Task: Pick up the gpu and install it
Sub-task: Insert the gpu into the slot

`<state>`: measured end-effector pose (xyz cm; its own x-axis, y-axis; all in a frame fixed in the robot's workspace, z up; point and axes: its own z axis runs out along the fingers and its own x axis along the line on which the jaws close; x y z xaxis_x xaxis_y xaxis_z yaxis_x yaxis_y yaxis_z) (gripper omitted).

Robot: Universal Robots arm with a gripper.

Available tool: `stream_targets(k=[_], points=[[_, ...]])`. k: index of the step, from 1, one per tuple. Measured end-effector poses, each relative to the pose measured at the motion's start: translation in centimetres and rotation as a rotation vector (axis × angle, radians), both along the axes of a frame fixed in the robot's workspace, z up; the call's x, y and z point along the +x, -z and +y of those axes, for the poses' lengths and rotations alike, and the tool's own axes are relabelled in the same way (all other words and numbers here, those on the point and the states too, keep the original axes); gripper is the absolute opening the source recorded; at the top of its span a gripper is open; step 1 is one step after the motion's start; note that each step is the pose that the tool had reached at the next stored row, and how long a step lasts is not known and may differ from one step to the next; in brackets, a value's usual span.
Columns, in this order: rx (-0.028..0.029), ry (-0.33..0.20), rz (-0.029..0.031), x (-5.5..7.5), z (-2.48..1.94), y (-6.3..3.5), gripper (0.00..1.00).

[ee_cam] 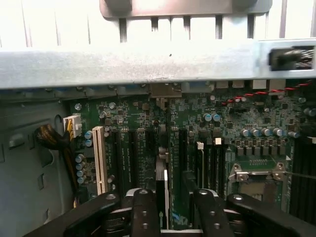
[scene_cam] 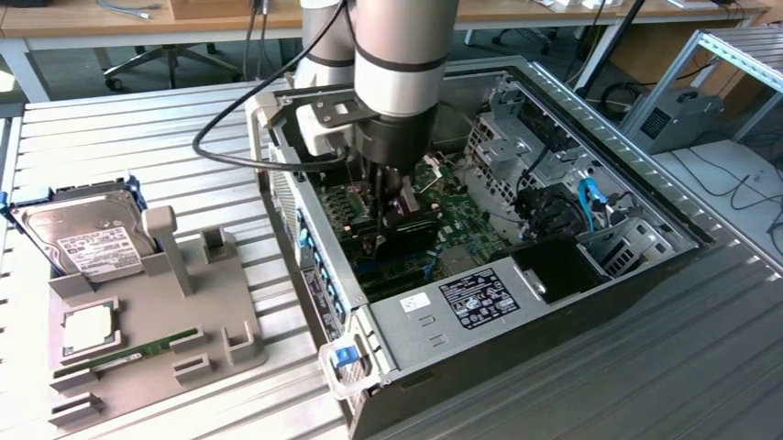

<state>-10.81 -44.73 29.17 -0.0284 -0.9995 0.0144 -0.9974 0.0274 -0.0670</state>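
Note:
The gpu (ee_cam: 162, 190) shows edge-on in the wrist view as a thin dark card standing upright on the green motherboard (ee_cam: 128, 123), in line with the black expansion slots. Its metal bracket end (ee_cam: 165, 91) reaches the case's rear wall. My gripper (ee_cam: 175, 217) is part open around the gpu's upper edge, with a black finger (ee_cam: 144, 212) on either side. In the exterior view my gripper (scene_cam: 398, 220) reaches straight down into the open computer case (scene_cam: 612, 147), with the black gpu (scene_cam: 410, 236) standing on the board between its fingers. I cannot tell whether the card is fully in its slot.
A white slot (ee_cam: 100, 158) and a cable bundle (ee_cam: 52, 138) lie beside the card; the processor socket (ee_cam: 256, 175) lies on its other side. On the exterior view's left, a grey fixture (scene_cam: 208, 321) carries a hard drive (scene_cam: 86, 234), a RAM stick (scene_cam: 135, 353) and a chip (scene_cam: 88, 330).

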Motion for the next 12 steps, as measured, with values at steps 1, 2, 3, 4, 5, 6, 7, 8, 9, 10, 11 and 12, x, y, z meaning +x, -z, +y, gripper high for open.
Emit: stream_targets(k=[1,2,3,4,5,6,7,8,9,10,11,12], points=[[0.0003,0.000,-0.0001,0.0,0.11,-0.39,0.33],[0.0003,0.000,-0.0001,0.0,0.18,-0.54,0.33],[0.0003,0.000,0.0006,0.1,0.23,-0.62,0.27],[0.0003,0.000,0.0017,0.2,0.23,-0.63,0.27],[0.0002,0.000,0.0054,0.5,0.23,-0.63,0.20],[0.0003,0.000,0.0093,0.8,0.23,-0.63,0.14],[0.0002,0.000,0.0129,1.1,0.23,-0.63,0.11],[0.0002,0.000,0.0168,1.4,0.23,-0.63,0.11],[0.0002,0.000,0.0205,1.6,0.23,-0.63,0.11],[0.0002,0.000,0.0239,1.8,0.23,-0.63,0.11],[0.0003,0.000,0.0292,2.2,0.23,-0.63,0.11],[0.0002,0.000,0.0333,2.5,0.23,-0.63,0.11]])
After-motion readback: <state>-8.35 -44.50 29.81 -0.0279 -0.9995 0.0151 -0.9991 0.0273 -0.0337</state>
